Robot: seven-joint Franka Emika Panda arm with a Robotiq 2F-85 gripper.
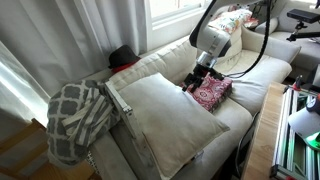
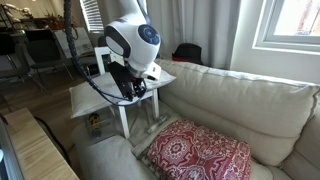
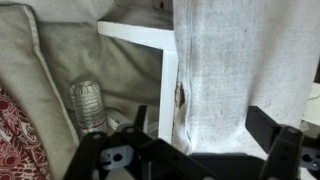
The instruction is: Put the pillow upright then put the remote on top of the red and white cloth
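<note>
Jaws, foremost in the wrist view, stood wide apart and held nothing; cream upholstery showed beyond the gap. Pillow (image 1: pixel 170 112) lay flat on a white stool by the cushioned sofa (image 1: pixel 262 72), its far edge just beside the cloth (image 1: pixel 212 93), which sat toward the sofa's far end under the arm (image 1: pixel 212 42). Blanket (image 1: pixel 78 118) draped the near corner. No remote could be made out with certainty. Judged step: the first, the pillow not yet upright. The next move would call for closing on a pillow edge and tipping it against the backrest, clear of the cloth.
</note>
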